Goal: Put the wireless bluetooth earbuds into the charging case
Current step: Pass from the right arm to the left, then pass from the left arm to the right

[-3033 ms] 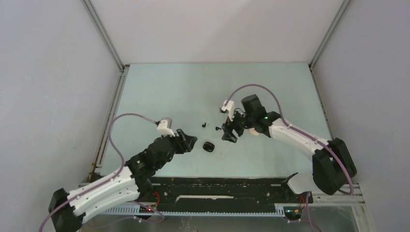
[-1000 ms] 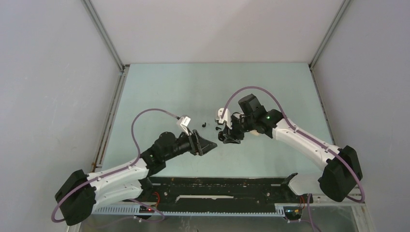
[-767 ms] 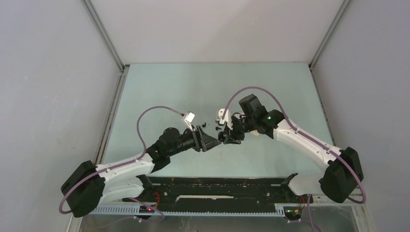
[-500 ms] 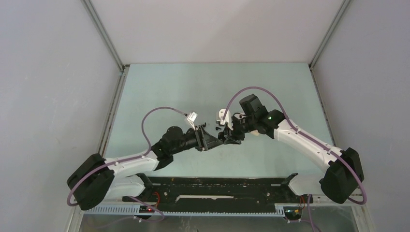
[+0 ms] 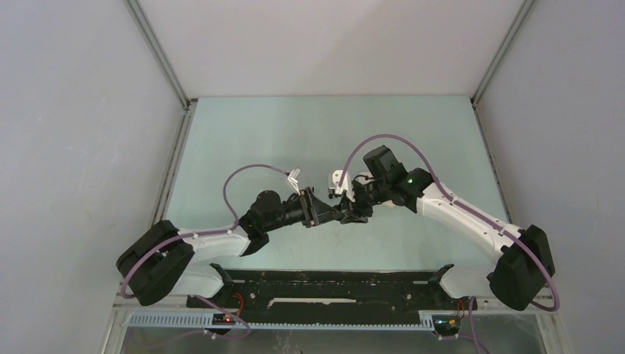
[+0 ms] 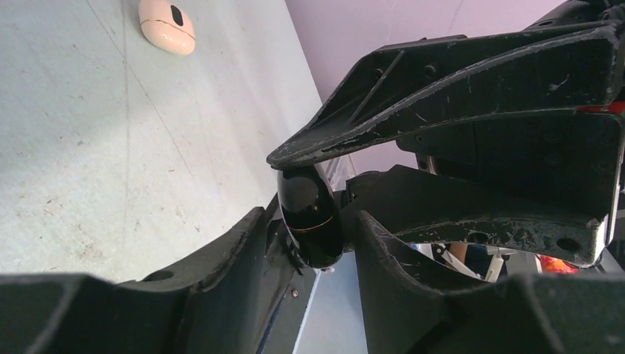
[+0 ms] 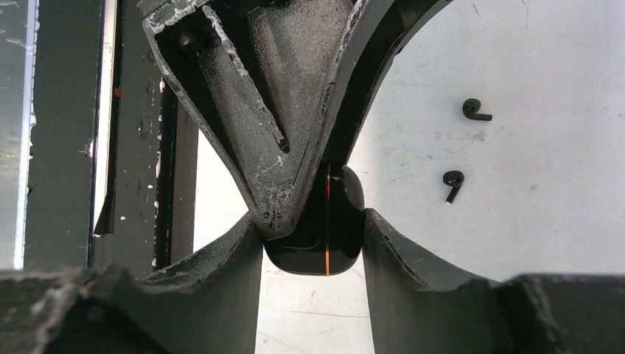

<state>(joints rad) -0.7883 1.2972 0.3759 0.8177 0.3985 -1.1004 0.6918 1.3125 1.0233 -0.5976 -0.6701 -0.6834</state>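
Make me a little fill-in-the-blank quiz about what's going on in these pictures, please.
1. The right tool grips a glossy ____ charging case.
2. ____ black earbuds lie loose on the table.
3. The beige case lying on the table has its lid ____.

Missing words: black; two; closed.

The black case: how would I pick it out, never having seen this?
Find the middle of the green table. There the right gripper pinches the case, the left gripper flanking it. It is glossy, black and rounded with a thin seam, far bigger than the two loose earbuds.
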